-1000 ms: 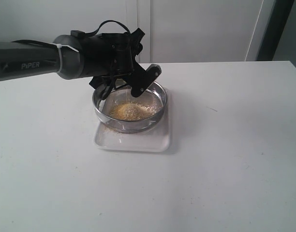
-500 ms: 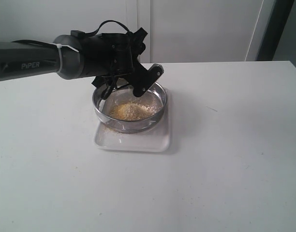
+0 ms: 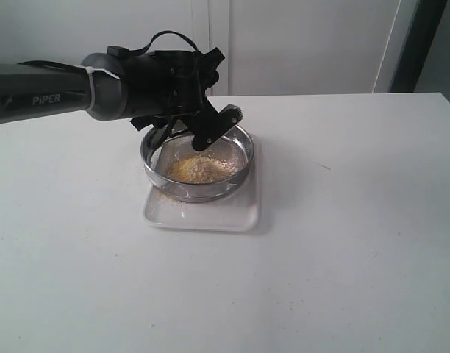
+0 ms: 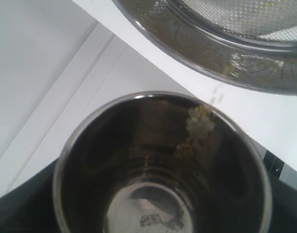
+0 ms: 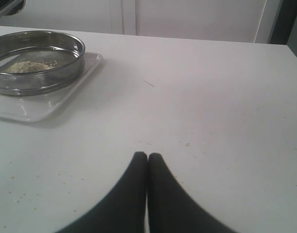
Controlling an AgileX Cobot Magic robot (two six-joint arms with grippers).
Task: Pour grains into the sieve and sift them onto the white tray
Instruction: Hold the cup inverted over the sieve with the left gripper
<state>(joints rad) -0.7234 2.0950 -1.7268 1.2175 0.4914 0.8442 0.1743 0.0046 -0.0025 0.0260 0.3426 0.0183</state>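
The sieve (image 3: 242, 156) rests on the white tray (image 3: 210, 218), with a heap of golden and off-white grains (image 3: 198, 170) on its mesh. My left gripper (image 3: 185, 132) hangs over the sieve's far rim, shut on a small steel cup (image 4: 163, 165) that is tipped toward the sieve (image 4: 211, 53). The cup is almost bare inside, with a few grains (image 4: 199, 122) clinging at its lip. My right gripper (image 5: 147, 157) is shut on nothing, low over the table and well away from the sieve (image 5: 39, 73), the tray (image 5: 46, 109) and the grains (image 5: 27, 66).
The white table (image 3: 343, 220) stretches wide to the right and toward the front of the tray. A white wall with panel seams (image 3: 284, 44) stands behind it. Tiny specks lie on the table near my right gripper.
The thin stream of grains falling from the cup a second ago has dwindled to a few grains. My left gripper rocked up a little and has come back down over the sieve.
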